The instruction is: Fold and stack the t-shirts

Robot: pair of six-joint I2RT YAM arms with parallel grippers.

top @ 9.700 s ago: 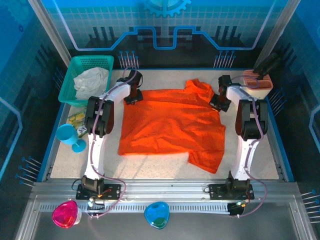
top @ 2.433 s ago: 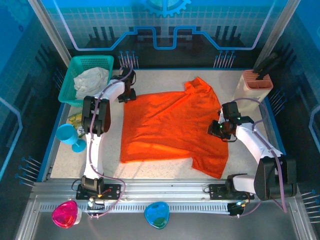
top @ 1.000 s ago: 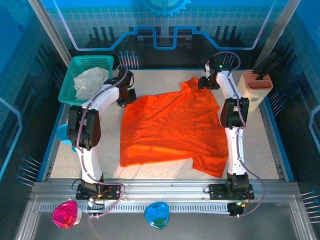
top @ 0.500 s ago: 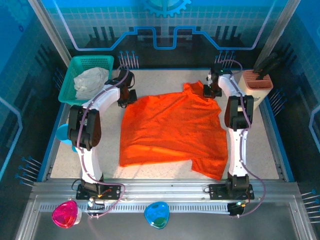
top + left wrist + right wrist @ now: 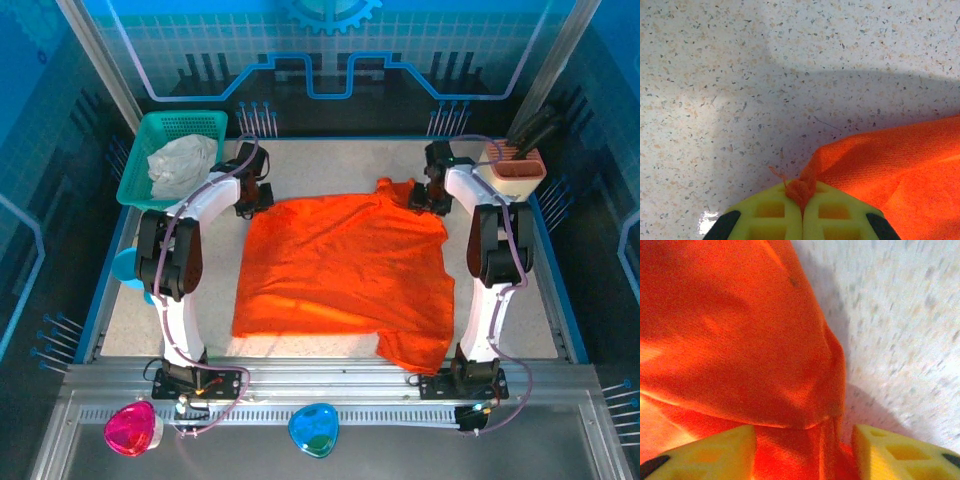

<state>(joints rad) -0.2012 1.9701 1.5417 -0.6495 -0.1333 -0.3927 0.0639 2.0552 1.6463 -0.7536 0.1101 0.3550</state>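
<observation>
- Now your left gripper (image 5: 802, 200) is pressed together on the far left corner of the orange shirt (image 5: 345, 265), pinching a tuft of cloth over the speckled table (image 5: 330, 160).
- Your right gripper (image 5: 805, 440) stands spread, its yellow fingers (image 5: 895, 452) straddling a fold at the shirt's far right edge.
- The orange shirt lies spread mid-table between your two arms, one sleeve rumpled at the near right.
- The grey shirt (image 5: 180, 162) sits bunched in the teal basket (image 5: 150, 125), far left.
</observation>
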